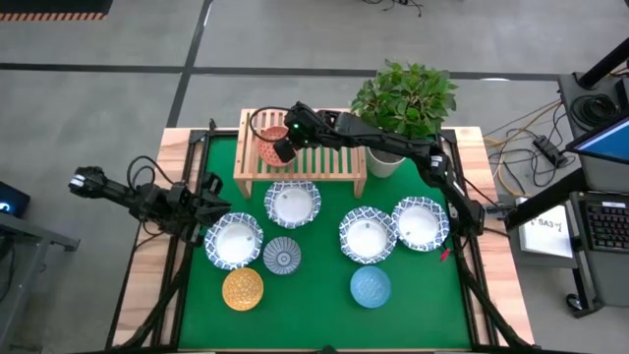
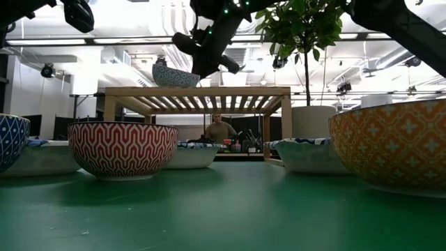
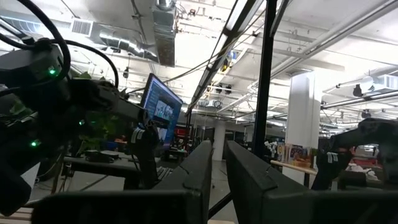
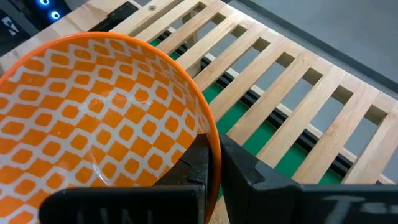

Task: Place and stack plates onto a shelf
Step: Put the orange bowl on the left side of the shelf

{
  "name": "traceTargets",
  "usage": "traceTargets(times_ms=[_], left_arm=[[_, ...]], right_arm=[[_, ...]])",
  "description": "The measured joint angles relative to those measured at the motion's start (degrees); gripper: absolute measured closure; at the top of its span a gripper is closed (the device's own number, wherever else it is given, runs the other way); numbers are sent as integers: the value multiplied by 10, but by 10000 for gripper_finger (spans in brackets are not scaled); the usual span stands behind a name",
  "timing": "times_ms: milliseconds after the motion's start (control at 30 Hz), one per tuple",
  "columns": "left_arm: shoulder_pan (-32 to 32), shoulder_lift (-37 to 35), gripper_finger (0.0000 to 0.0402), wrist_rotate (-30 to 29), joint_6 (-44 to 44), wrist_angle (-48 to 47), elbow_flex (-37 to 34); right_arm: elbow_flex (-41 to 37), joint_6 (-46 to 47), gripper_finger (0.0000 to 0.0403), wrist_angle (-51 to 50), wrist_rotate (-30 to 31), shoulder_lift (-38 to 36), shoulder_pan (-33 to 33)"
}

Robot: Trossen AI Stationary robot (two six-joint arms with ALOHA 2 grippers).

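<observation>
High view shows the right pincer (image 1: pixel 278 147) clamped on the rim of the orange plate (image 1: pixel 268 146), over the left end of the shelf (image 1: pixel 334 167) by the counter's (image 1: pixel 314 315) far edge. Left pincer (image 1: pixel 214 205), narrowly parted, waits near the left edge.

Overhead view down on the table (image 1: pixel 324 305), low view level across it, both sharing the shelf (image 1: pixel 300 167).
</observation>
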Motion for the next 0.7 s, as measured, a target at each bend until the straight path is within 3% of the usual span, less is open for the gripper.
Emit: traceTargets(times_ms=[133,500,700], left_arm=[[0,0,370,0,0,0,0],[0,0,370,0,0,0,0],[0,0,370,0,0,0,0]], right_arm=[[0,-1,371,14,4,1,-1],[3,-19,274,42,14,2,-2],[14,-61,254,43,13,-17,8]])
